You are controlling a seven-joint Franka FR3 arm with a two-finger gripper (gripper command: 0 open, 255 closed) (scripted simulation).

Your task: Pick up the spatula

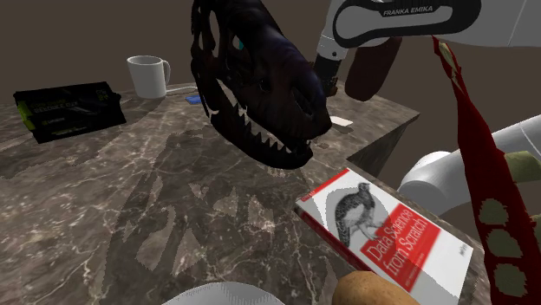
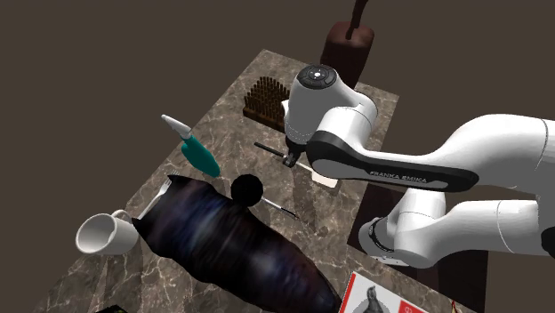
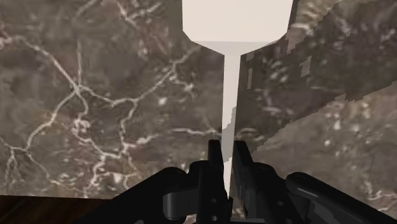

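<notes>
- Black gripper (image 3: pixel 228 160) comes first, its two fingers (image 3: pixel 214 164) drawn narrow and clasping the thin handle of the white spatula (image 3: pixel 231 95).
- From between the fingertips the handle runs straight ahead, and the broad flat blade sits at its far end.
- Under the hand spreads the brown veined marble table (image 3: pixel 95 95).
- Farther from the hand on that table are a dark toothed skull (image 1: pixel 260 95) and a white mug (image 1: pixel 149 75).
</notes>
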